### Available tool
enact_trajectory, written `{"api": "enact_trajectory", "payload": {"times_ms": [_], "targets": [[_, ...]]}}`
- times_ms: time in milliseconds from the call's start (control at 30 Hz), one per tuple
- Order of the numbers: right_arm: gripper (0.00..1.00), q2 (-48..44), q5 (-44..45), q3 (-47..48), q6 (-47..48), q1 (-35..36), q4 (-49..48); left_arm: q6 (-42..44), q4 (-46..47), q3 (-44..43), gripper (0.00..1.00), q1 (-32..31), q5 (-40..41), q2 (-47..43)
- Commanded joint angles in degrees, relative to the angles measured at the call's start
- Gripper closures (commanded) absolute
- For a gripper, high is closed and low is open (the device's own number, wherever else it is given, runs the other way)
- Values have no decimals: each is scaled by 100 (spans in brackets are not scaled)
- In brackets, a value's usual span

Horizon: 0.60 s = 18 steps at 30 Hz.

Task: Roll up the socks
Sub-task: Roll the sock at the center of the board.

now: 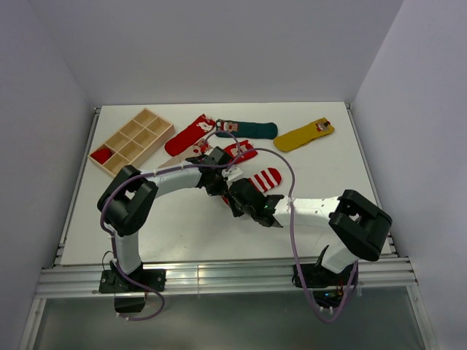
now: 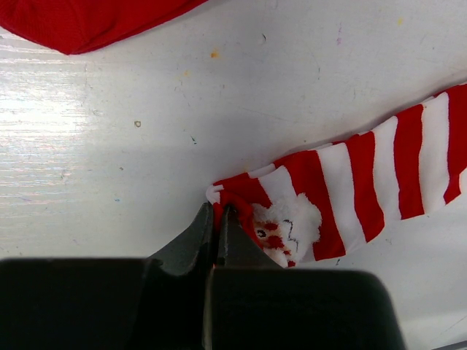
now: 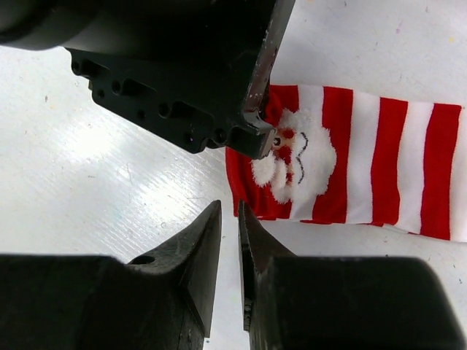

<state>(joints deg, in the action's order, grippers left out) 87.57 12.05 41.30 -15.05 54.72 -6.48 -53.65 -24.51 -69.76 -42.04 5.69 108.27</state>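
Observation:
A red-and-white striped sock [image 1: 266,179] lies flat at the table's middle, its Santa patch [image 2: 288,230] near the cuff. My left gripper [image 2: 217,211] is shut on the red cuff edge of this sock [image 2: 365,182], with fabric pinched between the tips. In the right wrist view the sock [image 3: 379,168] lies just ahead of my right gripper [image 3: 230,208]. Its jaws stand a narrow gap apart with nothing between them, just short of the cuff's corner. The left gripper's body [image 3: 182,65] looms over the cuff there. From above, both grippers [image 1: 230,189] meet over the cuff and hide it.
Behind lie a red sock [image 1: 188,135], a dark green sock [image 1: 248,130], a mustard yellow sock [image 1: 305,135] and another red-and-white one [image 1: 241,152]. A wooden compartment tray [image 1: 131,142] sits at the back left. The red sock's toe [image 2: 95,22] shows in the left wrist view.

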Motion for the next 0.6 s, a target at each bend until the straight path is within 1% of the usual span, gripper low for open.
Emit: {"api": "enact_trajectory", "payload": {"times_ms": [0, 167, 433, 567], "targets": [[77, -65, -19, 326, 134, 4, -363, 144, -317, -20, 100, -23, 28, 186], [77, 102, -1, 361, 195, 4, -363, 127, -300, -3, 100, -23, 11, 186], [76, 480, 165, 221, 213, -5, -644, 144, -335, 6, 100, -23, 46, 133], [72, 472, 253, 115, 265, -5, -740, 144, -317, 15, 100, -15, 46, 142]]}}
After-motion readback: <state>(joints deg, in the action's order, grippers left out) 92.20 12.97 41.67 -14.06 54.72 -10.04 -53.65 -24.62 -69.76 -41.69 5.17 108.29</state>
